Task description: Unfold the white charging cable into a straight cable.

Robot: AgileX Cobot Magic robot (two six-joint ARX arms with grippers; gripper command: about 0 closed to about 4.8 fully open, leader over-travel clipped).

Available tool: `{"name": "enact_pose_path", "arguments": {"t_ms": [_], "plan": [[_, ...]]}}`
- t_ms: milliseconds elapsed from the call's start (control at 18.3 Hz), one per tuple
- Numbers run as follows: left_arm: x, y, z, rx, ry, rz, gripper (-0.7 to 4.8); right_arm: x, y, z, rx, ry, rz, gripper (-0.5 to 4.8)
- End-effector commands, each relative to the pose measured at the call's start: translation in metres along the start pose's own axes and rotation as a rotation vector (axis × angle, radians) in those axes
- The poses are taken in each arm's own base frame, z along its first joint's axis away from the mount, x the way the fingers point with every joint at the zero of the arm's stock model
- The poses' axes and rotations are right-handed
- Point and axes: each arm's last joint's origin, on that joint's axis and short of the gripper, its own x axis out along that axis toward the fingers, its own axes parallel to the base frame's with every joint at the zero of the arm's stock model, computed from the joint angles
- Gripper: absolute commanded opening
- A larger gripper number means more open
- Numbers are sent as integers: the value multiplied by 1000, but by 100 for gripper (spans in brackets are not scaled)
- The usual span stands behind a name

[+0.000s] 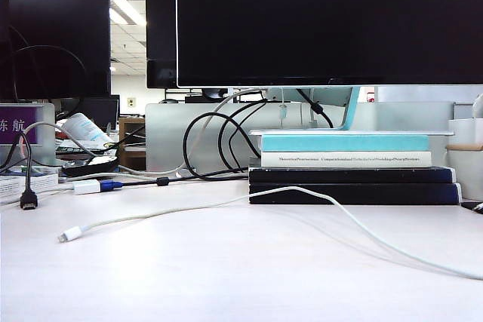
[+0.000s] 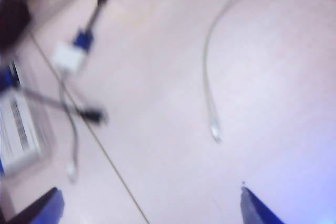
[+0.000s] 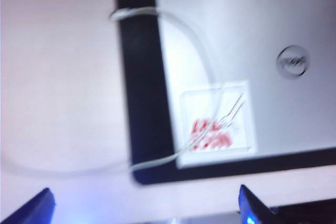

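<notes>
Lying across the counter (image 1: 226, 277), the cable (image 1: 189, 207) is arching in front of the books (image 1: 355, 186); left hand (image 2: 152, 205) and right hand (image 3: 147, 205) are hovering wide, empty, presumably poised to straighten it.

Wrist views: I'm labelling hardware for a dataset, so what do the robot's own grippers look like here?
Only finger tips show. The left gripper has two blue, wedge-shaped tips with dark edges. The right gripper shows the same, with a bright blue glow near one tip. No cables or markings visible.

An office: a large dark monitor (image 1: 324, 20) stands on stacked books (image 1: 351, 175) on a white surface (image 1: 226, 277), under ceiling panel lights (image 1: 124, 13), with cubicle partitions (image 1: 196, 137) behind.
</notes>
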Motion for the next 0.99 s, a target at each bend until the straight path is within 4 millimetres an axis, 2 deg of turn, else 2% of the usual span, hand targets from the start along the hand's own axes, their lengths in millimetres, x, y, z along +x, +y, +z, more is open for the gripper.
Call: {"name": "enact_pose_path", "arguments": {"t_ms": [55,164,219,274,383,438,493,602,712,821,931,986], "plan": [[-22,3,-2,-151,50,-15,451,-22,0,-17,-1,-63,67,458],[-35,4,-5,-220,80,11,425,-32,-1,-27,2,-111,67,458],[-47,6,-13,-237,85,91,366,-40,-2,-33,4,-166,68,458],[-55,6,-19,-245,64,134,337,-45,-3,-36,6,-208,69,458],[-111,7,-48,-339,-255,224,331,-69,-5,-50,17,-434,76,458],[-123,6,-55,-350,-319,235,331,-74,-5,-54,18,-475,80,458],[-143,2,-75,-361,-419,254,331,-84,-7,-62,23,-569,80,458],[-161,-4,-104,-378,-481,265,331,-96,-8,-72,4,-701,75,458],[-172,-10,-132,-399,-504,332,331,-103,-8,-86,-31,-840,103,457],[-180,-17,-158,-423,-605,343,330,-102,-6,-97,-57,-952,160,451],[-180,-24,-175,-439,-794,327,323,-91,-3,-107,-96,-1051,228,366],[-178,-26,-179,-425,-864,314,301,-86,-2,-110,-111,-1084,250,338]]}}
